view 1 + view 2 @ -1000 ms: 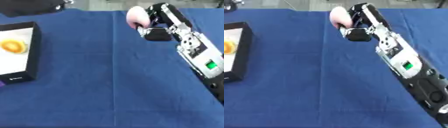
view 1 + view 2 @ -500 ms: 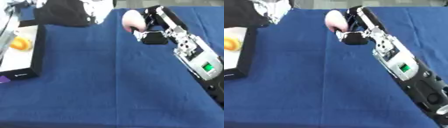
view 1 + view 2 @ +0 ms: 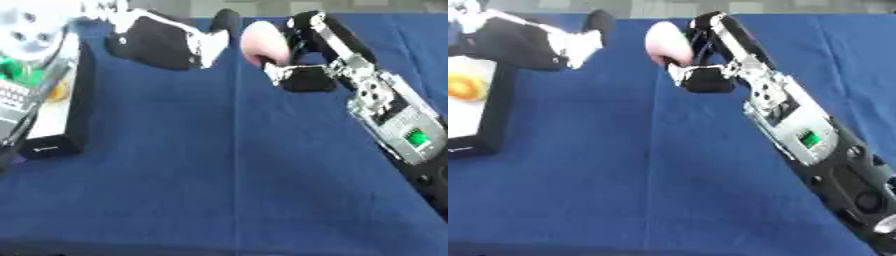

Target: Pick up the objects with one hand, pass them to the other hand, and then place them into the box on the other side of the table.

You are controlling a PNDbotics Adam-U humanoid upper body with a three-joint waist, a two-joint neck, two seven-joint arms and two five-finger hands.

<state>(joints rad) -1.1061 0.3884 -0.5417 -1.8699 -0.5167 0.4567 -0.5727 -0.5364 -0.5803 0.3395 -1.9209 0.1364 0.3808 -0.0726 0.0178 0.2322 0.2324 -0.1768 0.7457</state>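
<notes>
Two hands nearly meet: our right hand (image 3: 702, 55) clutches the pink object (image 3: 665, 42), left hand (image 3: 531, 44), fingers unclear, just beside near the tabletop's far edge.

Black right arm (image 3: 798, 135) with silver joints and a green-lit panel; black-and-white left hand (image 3: 166, 37).

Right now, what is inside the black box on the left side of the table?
An orange object lies on the white floor of the black box. The box's far end is covered by the left hand, so anything there is hidden.
</notes>
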